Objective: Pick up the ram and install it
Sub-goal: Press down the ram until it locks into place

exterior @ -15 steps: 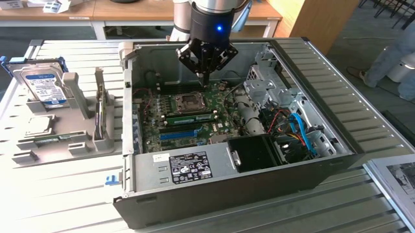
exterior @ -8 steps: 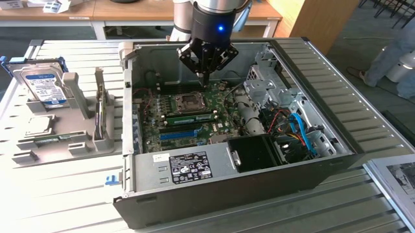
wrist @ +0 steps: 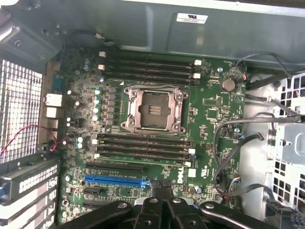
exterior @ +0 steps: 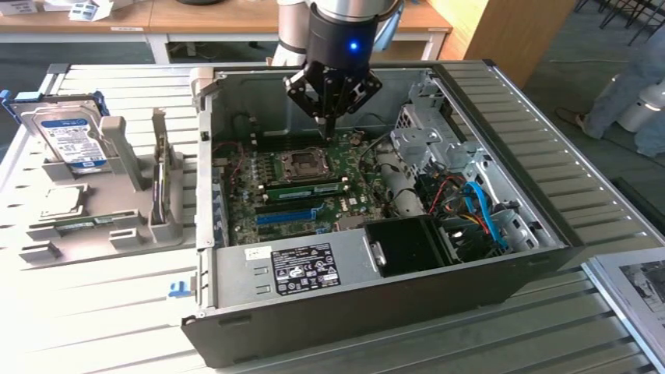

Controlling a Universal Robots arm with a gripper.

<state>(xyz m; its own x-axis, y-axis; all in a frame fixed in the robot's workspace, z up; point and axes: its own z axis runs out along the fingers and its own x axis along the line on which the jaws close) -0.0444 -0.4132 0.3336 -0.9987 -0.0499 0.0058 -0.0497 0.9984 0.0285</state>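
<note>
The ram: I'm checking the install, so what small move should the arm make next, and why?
Probably shift the shut, empty pincer over the ram, which already stands in a slot beside the CPU socket, and press gently; whether it is latched I cannot tell.

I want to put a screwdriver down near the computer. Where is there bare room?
Free: the slatted table in front of the grey parts stand, left of the computer case in the exterior view. Crowded: the stand with its hard drive, and inside the case, where the shut claw hangs.
</note>
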